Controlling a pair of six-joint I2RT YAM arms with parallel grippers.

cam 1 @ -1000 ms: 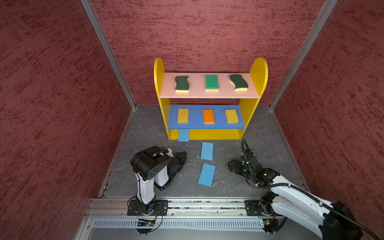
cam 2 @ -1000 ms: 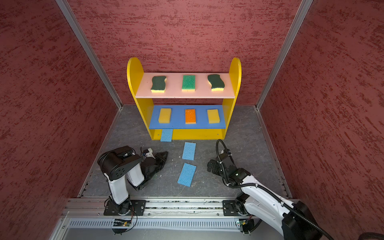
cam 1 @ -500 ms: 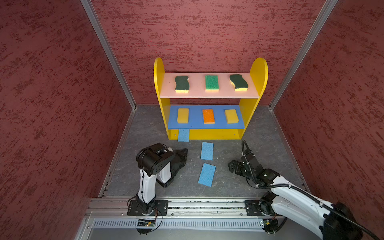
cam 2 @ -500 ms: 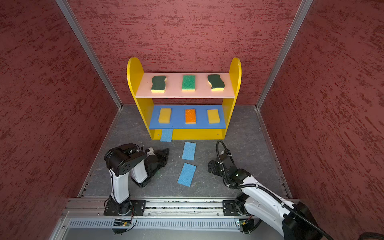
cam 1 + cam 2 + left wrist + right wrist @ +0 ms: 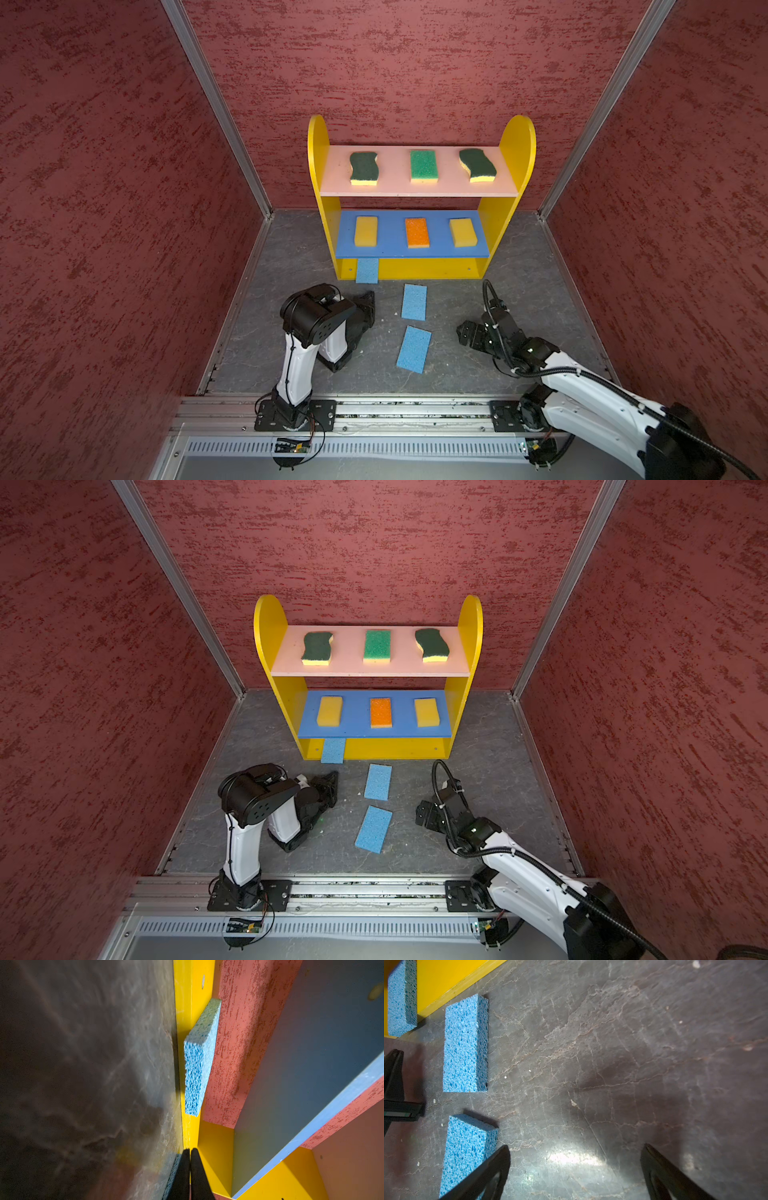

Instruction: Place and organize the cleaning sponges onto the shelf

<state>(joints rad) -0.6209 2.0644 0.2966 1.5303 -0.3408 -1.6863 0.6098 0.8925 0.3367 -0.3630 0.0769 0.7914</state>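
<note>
left arm (image 5: 296, 365) and right arm (image 5: 590, 399): white links, bulky black joint housings, black bolted base plates (image 5: 295, 417); ribbed black cable (image 5: 552, 372) along the right one; right gripper (image 5: 576, 1146) has tapered black fingers (image 5: 483, 1174)

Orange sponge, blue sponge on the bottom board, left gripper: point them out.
orange sponge (image 5: 417, 232): in a top view, top face centre.
blue sponge on the bottom board (image 5: 367, 271): in a top view, visible part's middle.
left gripper (image 5: 190, 1150): left wrist view, between shut fingertips.

Bright even light, crisp top views, glare on floor (image 5: 571, 1157), wrist views blurred
</note>
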